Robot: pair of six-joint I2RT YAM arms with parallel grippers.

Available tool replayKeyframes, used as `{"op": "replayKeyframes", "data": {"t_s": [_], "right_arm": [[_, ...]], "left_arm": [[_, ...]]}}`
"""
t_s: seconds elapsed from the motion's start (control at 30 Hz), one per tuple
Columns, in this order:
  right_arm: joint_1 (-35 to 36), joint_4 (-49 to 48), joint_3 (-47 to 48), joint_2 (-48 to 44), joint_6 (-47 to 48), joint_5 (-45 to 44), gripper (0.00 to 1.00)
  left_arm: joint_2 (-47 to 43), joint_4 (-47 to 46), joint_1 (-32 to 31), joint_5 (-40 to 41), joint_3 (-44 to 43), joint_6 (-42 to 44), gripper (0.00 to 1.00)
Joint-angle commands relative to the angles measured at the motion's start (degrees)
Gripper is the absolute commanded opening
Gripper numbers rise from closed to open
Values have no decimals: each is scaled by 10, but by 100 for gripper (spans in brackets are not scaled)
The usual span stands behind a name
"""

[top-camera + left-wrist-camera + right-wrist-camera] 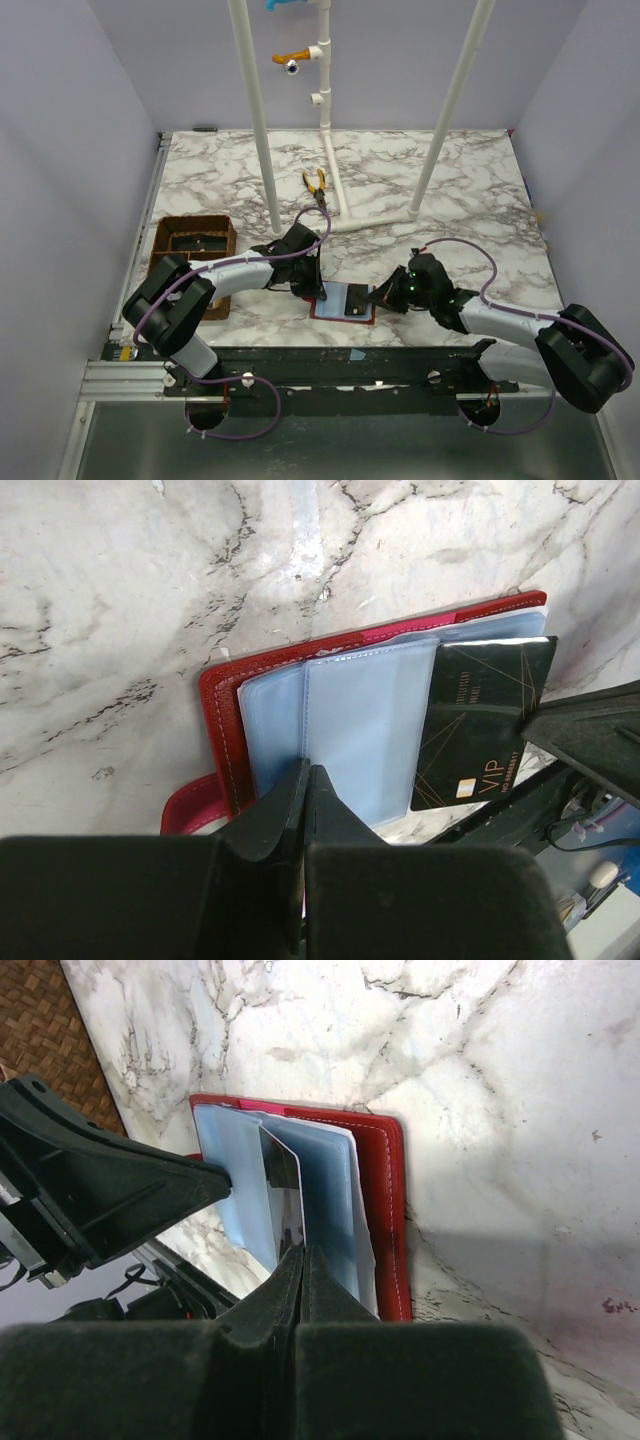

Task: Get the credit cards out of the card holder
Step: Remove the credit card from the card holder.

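Note:
The red card holder (340,302) lies open on the marble near the front edge, its pale blue-grey panels up. It also shows in the left wrist view (225,710) and the right wrist view (385,1210). A black VIP card (480,730) sticks halfway out of a panel on the holder's right side; the right wrist view shows it nearly edge-on (282,1165). My right gripper (303,1252) (375,298) is shut on this card's outer edge. My left gripper (306,772) (320,292) is shut at the left edge of a blue panel, pinning the holder.
A brown woven compartment tray (190,240) stands at the left, behind my left arm. Yellow-handled pliers (316,185) lie at mid-table by the white pipe frame (330,150). The table's front edge runs just below the holder.

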State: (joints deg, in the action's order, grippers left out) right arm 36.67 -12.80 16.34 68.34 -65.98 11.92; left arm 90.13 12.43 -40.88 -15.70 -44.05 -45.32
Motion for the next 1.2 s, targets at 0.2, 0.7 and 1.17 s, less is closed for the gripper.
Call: {"op": "replayKeyframes", "data": {"t_s": [0.2, 0.7, 1.17], "right_arm": [[-3, 49, 24, -22, 14, -16, 1], [-3, 68, 79, -36, 13, 15, 1], [-3, 49, 125, -49, -22, 79, 1]], "left_arm": [[-27, 72, 3, 25, -23, 19, 0], [-116, 75, 24, -61, -49, -2, 74], [-150, -43, 67, -195, 1, -95, 79]]}}
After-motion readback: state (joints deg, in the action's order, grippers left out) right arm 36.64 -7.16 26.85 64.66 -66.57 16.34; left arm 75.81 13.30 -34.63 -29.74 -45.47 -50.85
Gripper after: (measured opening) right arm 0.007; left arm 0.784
